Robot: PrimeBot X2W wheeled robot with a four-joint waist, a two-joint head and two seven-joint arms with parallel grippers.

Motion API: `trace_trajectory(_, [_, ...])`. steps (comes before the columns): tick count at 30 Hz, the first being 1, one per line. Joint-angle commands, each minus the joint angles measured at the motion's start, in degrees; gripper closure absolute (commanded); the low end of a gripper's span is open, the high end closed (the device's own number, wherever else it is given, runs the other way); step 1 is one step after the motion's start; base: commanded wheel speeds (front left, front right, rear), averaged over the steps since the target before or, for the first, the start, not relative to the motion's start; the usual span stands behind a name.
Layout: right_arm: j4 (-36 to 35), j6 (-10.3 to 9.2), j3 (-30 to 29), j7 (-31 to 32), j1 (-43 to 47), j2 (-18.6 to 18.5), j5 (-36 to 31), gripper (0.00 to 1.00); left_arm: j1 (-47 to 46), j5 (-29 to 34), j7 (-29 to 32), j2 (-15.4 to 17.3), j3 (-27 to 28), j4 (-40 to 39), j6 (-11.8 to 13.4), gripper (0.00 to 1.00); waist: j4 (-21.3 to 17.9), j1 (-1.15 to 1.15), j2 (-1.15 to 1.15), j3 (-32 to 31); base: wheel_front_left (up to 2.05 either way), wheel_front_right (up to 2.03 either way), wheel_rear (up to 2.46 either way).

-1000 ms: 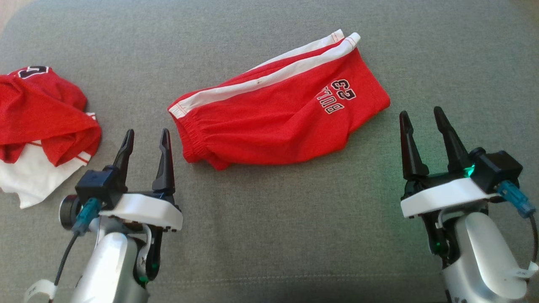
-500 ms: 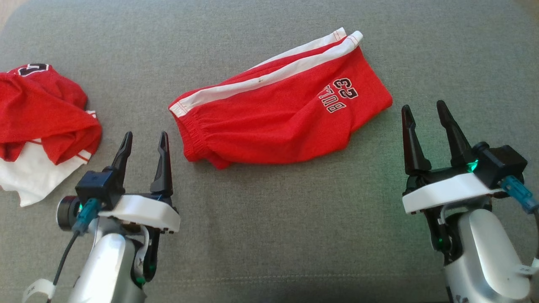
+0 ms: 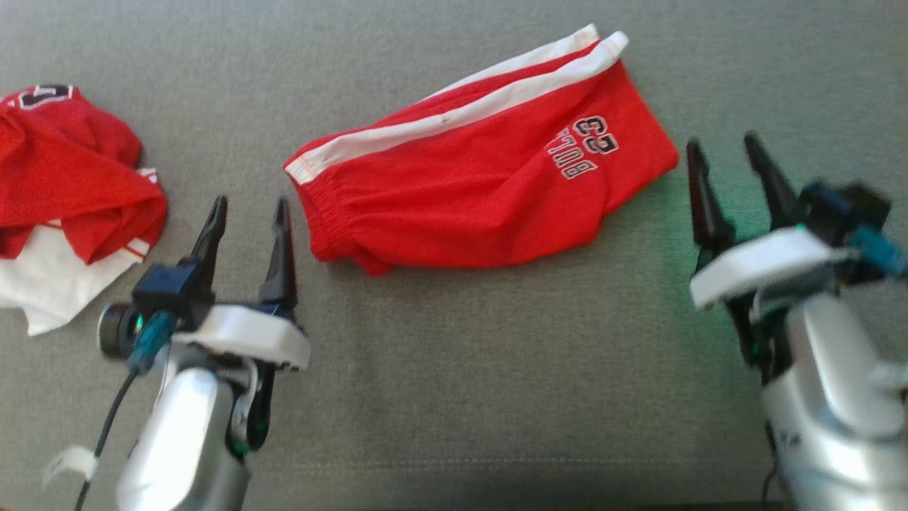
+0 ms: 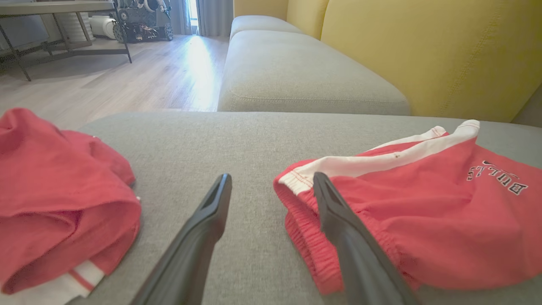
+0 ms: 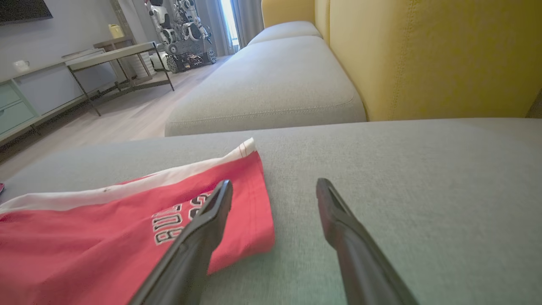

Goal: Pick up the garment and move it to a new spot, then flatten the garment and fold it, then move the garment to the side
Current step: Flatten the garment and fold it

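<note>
The garment, red shorts [image 3: 468, 191] with white side stripes and a "BULLS 23" print, lies folded flat on the grey sofa cushion [image 3: 454, 369]. My left gripper [image 3: 252, 201] is open just left of the waistband, its right finger [image 4: 338, 220] beside the elastic edge of the shorts [image 4: 423, 212]. At the leg end, my right gripper [image 3: 722, 142] is open too. In the right wrist view the right gripper [image 5: 275, 183] has its left finger [image 5: 203, 228] over the hem corner of the shorts [image 5: 106, 237]. Neither gripper holds anything.
A second red and white garment [image 3: 64, 184] lies crumpled at the cushion's left end, left of my left gripper [image 4: 272, 178]. A yellow sofa back [image 4: 423, 55] rises behind. Another grey cushion [image 5: 271, 93], wooden floor [image 4: 127, 80] and a metal-legged table [image 5: 123, 55] lie beyond.
The head camera has shifted, sliding the whole picture. My right arm has also advanced a little along the shorts' leg end and looks blurred. Both grippers stay open.
</note>
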Motion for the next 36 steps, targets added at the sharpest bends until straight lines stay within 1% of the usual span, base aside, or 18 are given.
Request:
trace_trajectory(1, [-0.6, 0.21, 1.5, 0.5, -2.8, -0.5, 0.5, 0.0, -3.0, 0.8, -0.7, 1.0, 1.4, -2.1, -0.3, 0.0, 1.0, 0.0, 0.0, 1.4, 0.0, 0.0, 0.0])
trace_trajectory(5, [6.7, 0.21, 3.0, 3.5, -7.7, -1.7, 1.2, 0.0, -5.2, 1.2, -0.7, 0.5, 0.5, -1.6, -0.9, 0.0, 2.5, 0.0, 0.0, 3.1, 0.0, 0.0, 0.0])
trace_trajectory(9, [12.8, 0.21, 4.2, 7.8, -10.5, -1.9, 2.7, 0.0, -6.7, 1.5, -0.7, -0.1, 0.0, -1.3, -1.3, 0.0, 3.8, 0.0, 0.0, 4.1, 0.0, 0.0, 0.0])
trace_trajectory(13, [16.9, 0.21, 5.2, 11.1, -12.7, -1.8, 4.4, 0.0, -7.2, 1.7, -0.7, -0.5, -0.1, -1.5, -1.5, 0.0, 4.2, 0.0, 0.0, 5.0, 0.0, 0.0, 0.0])
trace_trajectory(16, [18.9, 0.21, 6.2, 12.4, -14.4, -1.3, 5.8, 0.0, -7.3, 2.0, -0.7, -0.5, 0.0, -1.5, -1.7, 0.0, 4.2, 0.0, 0.0, 5.3, 0.0, 0.0, 0.0])
trace_trajectory(17, [19.4, 0.21, 6.7, 12.7, -14.9, -1.2, 6.2, 0.4, -7.4, 2.0, -0.7, -0.5, 0.0, -1.5, -1.8, 0.0, 4.2, 0.0, 0.0, 5.4, 0.0, 0.0, 0.0])
trace_trajectory(18, [19.7, 0.21, 7.1, 12.8, -15.3, -1.0, 6.9, 0.77, -7.4, 2.1, -0.7, -0.6, 0.1, -1.5, -1.8, 0.0, 4.2, 0.0, 0.0, 5.5, 0.0, 0.0, 0.0])
trace_trajectory(19, [20.1, 0.21, 7.5, 13.1, -15.6, -0.9, 7.5, 1.0, -7.4, 2.2, -0.7, -0.6, 0.1, -1.5, -1.9, 0.0, 4.1, 0.0, 0.0, 5.5, 0.0, 0.0, 0.0])
trace_trajectory(26, [19.9, 0.21, 9.3, 12.6, -15.1, -0.8, 10.3, 1.0, -7.1, 2.5, -0.7, -0.7, 0.5, -1.4, -2.0, 0.0, 3.5, 0.0, 0.0, 5.0, 0.0, 0.0, 0.0])
trace_trajectory(31, [15.6, 0.21, 8.4, 8.9, -10.0, -1.0, 11.6, 1.0, -5.9, 2.7, -0.7, -0.4, 1.2, -1.6, -1.9, 0.0, 2.1, 0.0, 0.0, 3.9, 0.0, 0.0, 0.0])
trace_trajectory(36, [10.3, 0.21, 4.9, 6.5, -3.0, -1.1, 10.5, 1.0, -4.3, 2.6, -0.7, -0.1, 1.7, -1.6, -1.8, 0.0, 0.7, 0.0, 0.0, 2.1, 0.0, 0.0, 0.0])
